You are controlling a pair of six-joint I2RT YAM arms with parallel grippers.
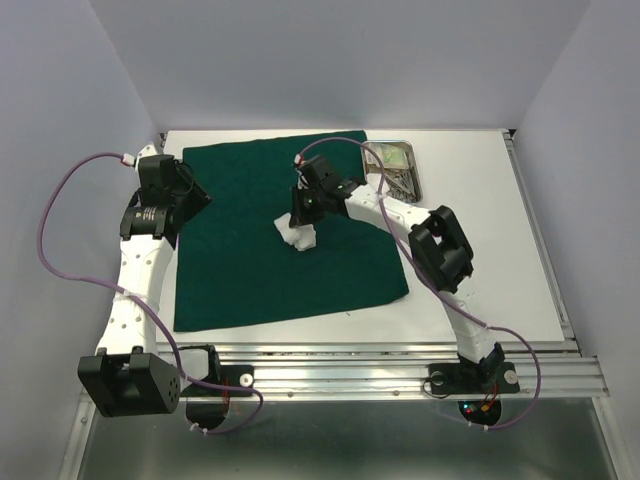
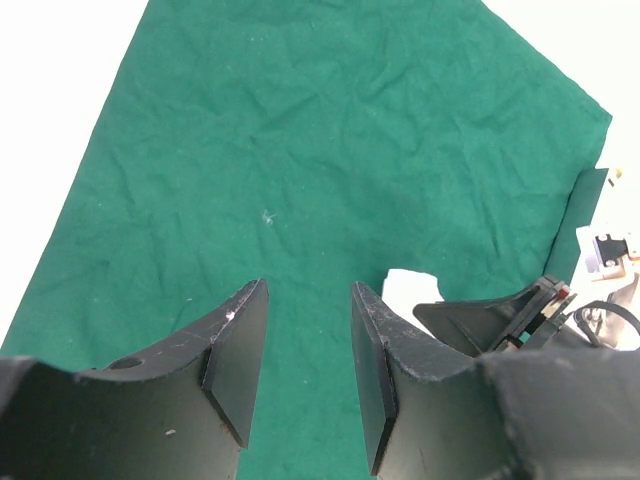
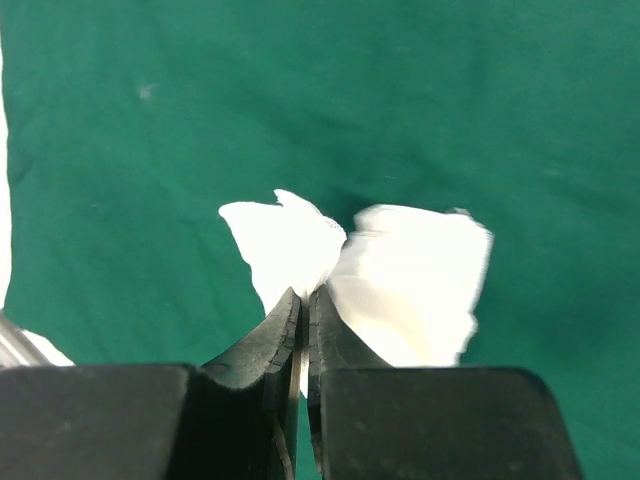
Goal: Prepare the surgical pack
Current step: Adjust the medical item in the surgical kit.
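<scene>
Two tools are over the dark green cloth drape (image 1: pixel 270 270), which lies spread flat on the white surface (image 1: pixel 480 250). The right tool (image 3: pixel 305 300) has its tips pressed together on a white gauze pad (image 3: pixel 410 270) near the middle of the drape. The gauze bulges out to either side of the tips, so the pinch looks narrow. Whether the pad hangs free or rests on the cloth cannot be told.

The left tool (image 2: pixel 308 290) hovers with its tips apart and holds nothing. A small rectangular steel tray (image 1: pixel 400 165) sits at the drape's far right corner.

With so thin a hold, the gauze could slip out or unfold. If cloth is caught as well, the drape would wrinkle or drag.
</scene>
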